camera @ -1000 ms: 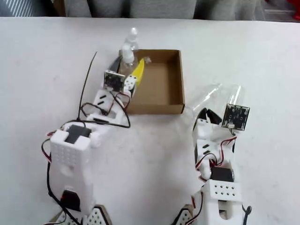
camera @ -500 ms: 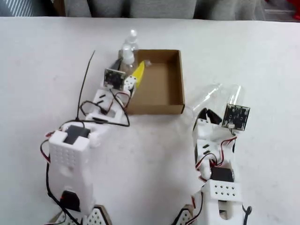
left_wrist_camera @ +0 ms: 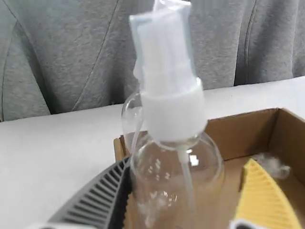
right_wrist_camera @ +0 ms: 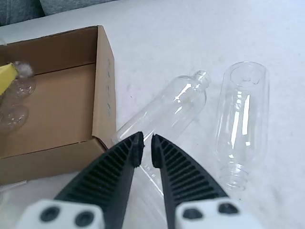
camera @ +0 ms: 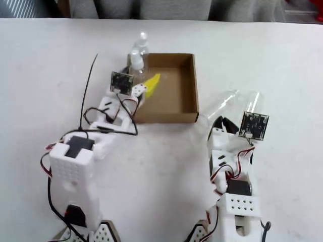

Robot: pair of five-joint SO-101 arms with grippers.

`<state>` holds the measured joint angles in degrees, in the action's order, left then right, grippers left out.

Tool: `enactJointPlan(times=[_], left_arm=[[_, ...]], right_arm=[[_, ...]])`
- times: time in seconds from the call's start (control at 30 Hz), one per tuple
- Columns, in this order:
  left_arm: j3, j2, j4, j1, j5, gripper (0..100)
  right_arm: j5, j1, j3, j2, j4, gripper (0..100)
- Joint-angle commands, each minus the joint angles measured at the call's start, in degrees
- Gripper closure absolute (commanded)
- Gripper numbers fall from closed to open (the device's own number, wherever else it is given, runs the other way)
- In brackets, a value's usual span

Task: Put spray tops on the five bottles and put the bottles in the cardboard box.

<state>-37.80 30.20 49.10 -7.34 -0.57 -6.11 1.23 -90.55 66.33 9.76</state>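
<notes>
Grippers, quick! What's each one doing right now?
Left gripper: open, fingers either side of the spray-topped bottle, yellow finger apart from it.
Right gripper: shut, holding nothing.

— What's the surface like?
— A plain white table [camera: 40, 60], evenly lit, with only soft shadows.
— And behind it?
— Grey fabric [left_wrist_camera: 71, 52] hangs in folds along the far edge. It is possibly upholstery, but I can't tell. A striped patch [camera: 17, 7] sits at one far corner, something red [camera: 303, 7] at the other.
</notes>
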Motion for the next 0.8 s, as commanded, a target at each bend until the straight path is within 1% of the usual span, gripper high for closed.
enactJointPlan(times=[0.0, 0.23, 0.47, 0.67, 0.7, 0.77], left_arm=[[0.70, -3.82, -2.46, 0.66, 0.18, 58], [0.35, -5.58, -2.55, 0.75, 0.18, 58], [-5.10, -15.16, -2.64, 0.48, 0.18, 58], [-12.48, -24.48, -2.73, -0.04, 0.18, 58], [-13.80, -26.15, -3.34, -0.31, 0.18, 58], [-15.65, -29.67, -7.38, -0.48, 0.18, 58]], right_arm=[[0.35, 0.22, 0.26, 0.66, -1.19, 97.8], [0.35, 0.22, 0.26, 0.57, -1.10, 97.8], [0.35, 0.22, 0.26, 0.57, -1.19, 97.8], [0.35, 0.22, 0.26, 0.57, -1.19, 97.8], [0.35, 0.22, 0.26, 0.57, -1.19, 97.8], [0.35, 0.22, 0.26, 0.57, -1.19, 97.8]])
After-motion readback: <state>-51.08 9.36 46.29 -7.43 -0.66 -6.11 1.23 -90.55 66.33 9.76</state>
